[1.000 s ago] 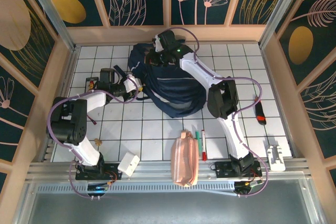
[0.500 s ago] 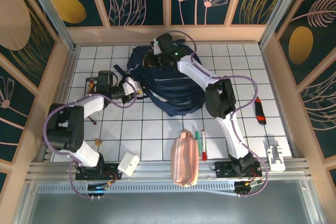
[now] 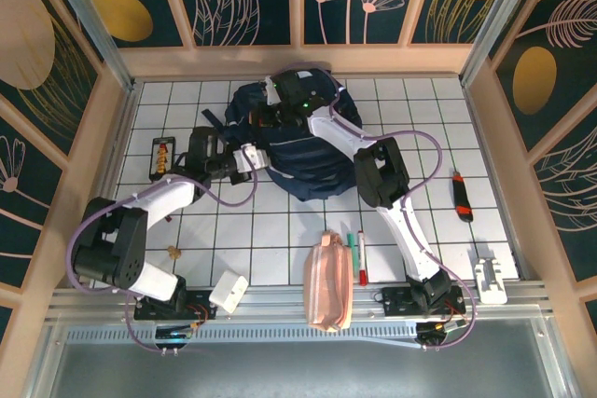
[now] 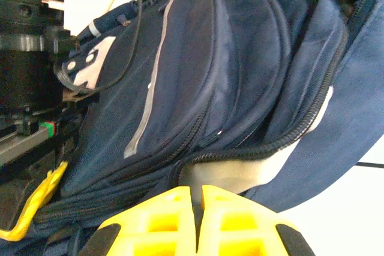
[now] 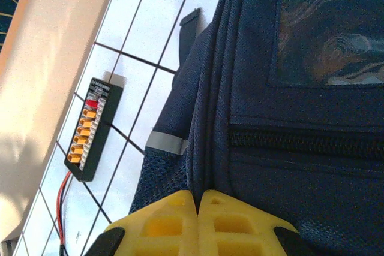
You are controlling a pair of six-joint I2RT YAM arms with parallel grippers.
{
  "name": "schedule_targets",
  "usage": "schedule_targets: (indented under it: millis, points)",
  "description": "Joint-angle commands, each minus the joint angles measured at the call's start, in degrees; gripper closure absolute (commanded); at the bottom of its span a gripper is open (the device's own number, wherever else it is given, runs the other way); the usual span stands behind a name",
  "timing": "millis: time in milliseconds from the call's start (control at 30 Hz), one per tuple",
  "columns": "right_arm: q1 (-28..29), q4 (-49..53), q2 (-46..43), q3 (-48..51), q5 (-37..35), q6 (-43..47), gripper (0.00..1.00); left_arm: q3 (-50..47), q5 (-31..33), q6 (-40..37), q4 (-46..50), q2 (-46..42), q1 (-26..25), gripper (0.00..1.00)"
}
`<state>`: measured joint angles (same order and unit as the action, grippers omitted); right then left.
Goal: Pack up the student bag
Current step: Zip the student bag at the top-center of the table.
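Left gripper [image 4: 195, 208]: yellow fingers are pressing together right at the parted zipper of the student bag [image 4: 240, 76], against its pale lining. I cannot tell whether any fabric is pinched there. Right gripper [image 5: 198, 208]: it is also closed, and the bag's side seam is running straight in between the fingers, so I am reading this as a pinch on the fabric. The bag is lying on the white tiled table [image 3: 280, 230], centre and toward the far side. By my judgement, packing is only starting: the pink pencil pouch [image 3: 328, 286] and the markers [image 3: 362, 263] are lying outside, near my bases. My left arm is reaching forward and inward to the bag's left edge. My right arm is stretching far forward and folding left over the bag.
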<state>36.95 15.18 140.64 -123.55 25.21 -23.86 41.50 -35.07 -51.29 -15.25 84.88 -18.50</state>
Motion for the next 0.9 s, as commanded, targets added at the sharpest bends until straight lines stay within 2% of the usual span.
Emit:
schedule_targets:
  millis: [0, 167, 467, 633, 667, 733, 833, 867]
  points:
    - [-2.62, -14.9, 2.79, 0.9, -6.23, 3.61, 1.0, -4.32, -13.39, 3.28, -0.48, -4.31, -5.42, 1.0]
    - [-3.03, -16.16, 3.78, 0.94, -5.46, 5.3, 1.0, -4.57, -11.69, 3.97, -0.55, -4.46, -11.0, 1.0]
    - [-2.74, -20.97, 6.08, 1.22, -2.73, -0.06, 1.0, -2.38, -9.1, 10.91, -11.33, 2.51, -19.44, 1.0]
    - [-3.98, -20.8, 2.88, 4.72, -1.74, 0.39, 1.0, -2.98, -8.65, 20.52, -20.87, 4.85, -20.86, 1.0]
    - [-4.54, -20.9, 1.83, 5.9, -1.54, 0.35, 1.0, -3.49, -6.97, 22.07, -22.07, 4.58, -20.87, 0.96]
    - [-5.24, -20.93, -1.01, 8.93, -1.26, 0.18, 0.97, -4.59, -3.87, 22.36, -21.32, 2.76, -20.86, 0.79]
    - [-7.95, -19.16, -6.57, 13.25, -0.17, 0.58, 0.82, -5.46, -1.73, 18.35, -14.1, -3.37, -20.68, 0.75]
    - [-8.59, -18.36, -8.63, 14.72, 0.28, 0.82, 0.78, -5.39, -0.76, 17.06, -10.87, -5.77, -20.25, 0.7]
